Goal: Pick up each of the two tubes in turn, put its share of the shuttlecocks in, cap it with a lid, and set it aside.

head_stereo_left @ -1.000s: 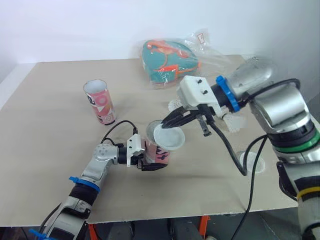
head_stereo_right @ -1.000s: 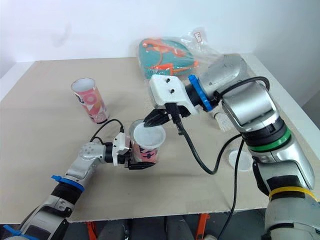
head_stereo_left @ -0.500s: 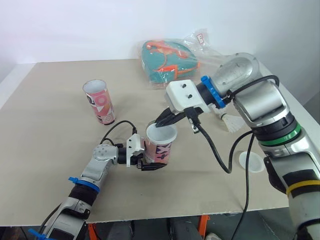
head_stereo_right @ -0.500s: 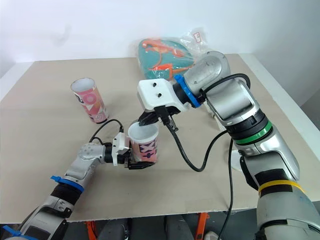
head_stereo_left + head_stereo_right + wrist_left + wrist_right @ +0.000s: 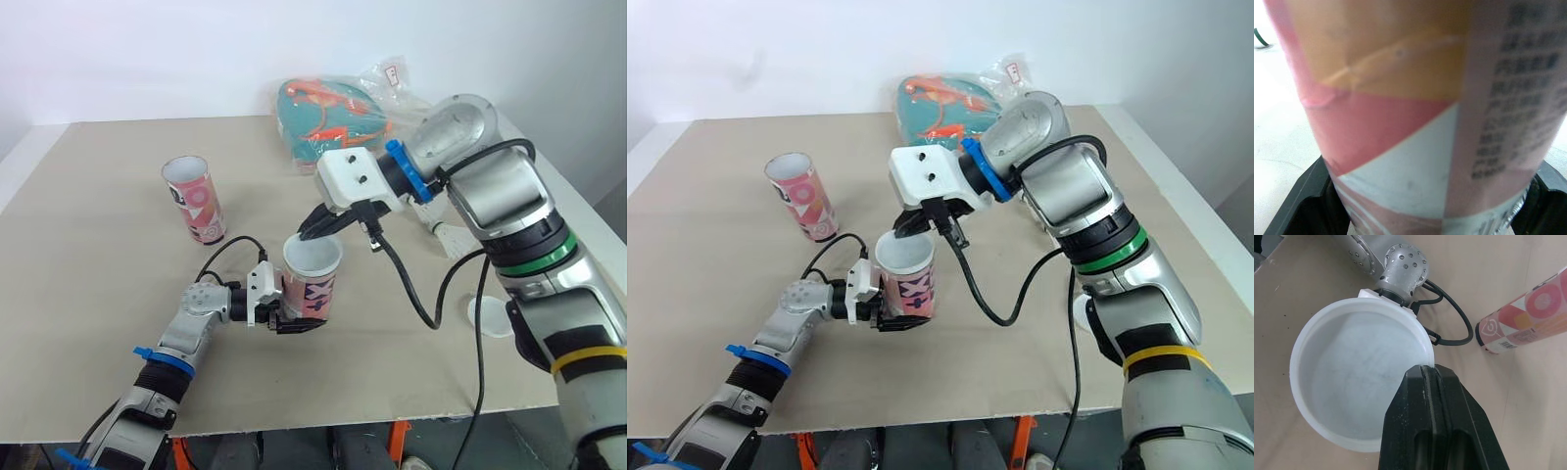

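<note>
Capping | left gripper [image 5: 297, 323] clamped the tube [image 5: 312, 291] upright | right gripper [image 5: 312, 232] pinched the lid [image 5: 1356, 377] by its rim, just below its tips on the tube's mouth | we judged it wanted levelling, then square pressure.

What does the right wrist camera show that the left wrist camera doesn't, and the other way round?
Right wrist view: the white lid from above, its rim pinched in the right jaws, plus the second tube standing farther off. Left wrist view: the printed side of the held tube close up, clamped between the two black fingers of the left jaws. Both: the table underneath.
</note>
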Robot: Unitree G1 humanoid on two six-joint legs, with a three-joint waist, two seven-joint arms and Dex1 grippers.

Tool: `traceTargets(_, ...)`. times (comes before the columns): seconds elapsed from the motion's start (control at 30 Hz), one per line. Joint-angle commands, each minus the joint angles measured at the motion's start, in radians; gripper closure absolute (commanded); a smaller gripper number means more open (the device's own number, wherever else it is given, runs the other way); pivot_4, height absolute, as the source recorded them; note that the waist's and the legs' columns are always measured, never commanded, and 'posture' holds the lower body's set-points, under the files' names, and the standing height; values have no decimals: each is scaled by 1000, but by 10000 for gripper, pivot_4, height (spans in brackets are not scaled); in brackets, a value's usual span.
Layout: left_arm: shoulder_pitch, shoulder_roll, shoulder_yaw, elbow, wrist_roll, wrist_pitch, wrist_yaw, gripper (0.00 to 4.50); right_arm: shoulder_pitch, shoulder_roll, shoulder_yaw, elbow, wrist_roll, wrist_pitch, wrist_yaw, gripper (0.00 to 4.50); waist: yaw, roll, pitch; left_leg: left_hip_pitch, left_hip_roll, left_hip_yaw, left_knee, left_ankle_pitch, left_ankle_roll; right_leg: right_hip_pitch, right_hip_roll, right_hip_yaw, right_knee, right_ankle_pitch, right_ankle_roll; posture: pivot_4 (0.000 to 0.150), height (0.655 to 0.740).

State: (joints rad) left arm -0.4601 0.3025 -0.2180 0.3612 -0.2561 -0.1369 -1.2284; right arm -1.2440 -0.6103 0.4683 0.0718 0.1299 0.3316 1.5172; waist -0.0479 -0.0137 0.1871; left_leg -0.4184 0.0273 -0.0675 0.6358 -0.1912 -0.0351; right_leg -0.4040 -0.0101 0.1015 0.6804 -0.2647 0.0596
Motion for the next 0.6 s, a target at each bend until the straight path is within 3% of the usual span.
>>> traceTargets(0.03,23,17,-3,3,14,15,3,8485,-28,4,-40,-4,-12,-19,-10,44703,0,0,0,0,0,0,0,0,0,0,0,0,0,0,0,1500,7387)
traceTargets(0.6,30,20,-1,-16,12,36,5,8485,14,-40,-20,-90,-8,-10,18,44703,0,0,0,0,0,0,0,0,0,0,1,0,0,0,0,1500,7387)
